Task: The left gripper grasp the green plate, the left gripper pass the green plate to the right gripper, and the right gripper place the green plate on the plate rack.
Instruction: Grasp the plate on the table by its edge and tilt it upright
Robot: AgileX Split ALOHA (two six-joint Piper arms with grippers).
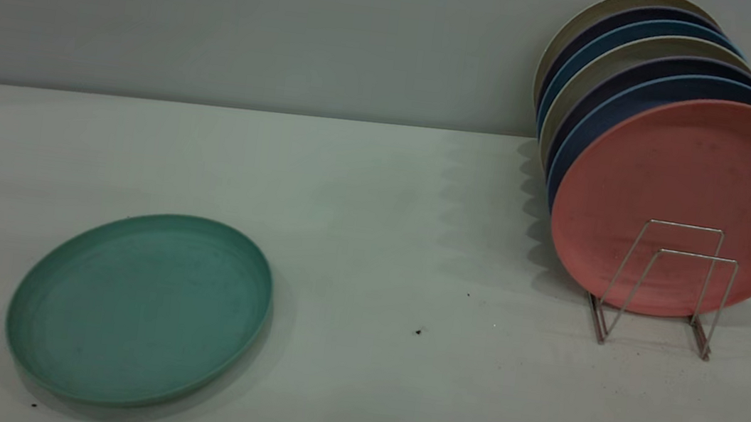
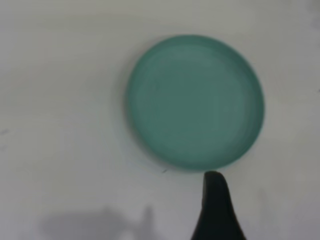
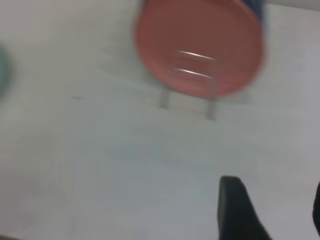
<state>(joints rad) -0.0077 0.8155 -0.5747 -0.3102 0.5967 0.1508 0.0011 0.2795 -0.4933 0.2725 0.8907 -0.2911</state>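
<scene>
The green plate point(image 1: 141, 308) lies flat on the white table at the front left, and nothing touches it. It also shows in the left wrist view point(image 2: 195, 102). My left gripper point(image 2: 272, 192) hovers high above the table, well clear of the plate. Only one of its fingers point(image 2: 215, 205) shows, at the bottom of its view, so it is open and empty. My right gripper point(image 3: 272, 197) is open and empty above bare table, short of the plate rack point(image 3: 192, 75). The wire rack point(image 1: 596, 306) stands at the right. Neither gripper shows in the exterior view.
The rack holds several upright plates: a salmon-pink plate point(image 1: 689, 192) in front, with blue and beige plates point(image 1: 621, 76) behind it. Two of the rack's wire loops stand in front of the pink plate. A grey wall rises behind the table.
</scene>
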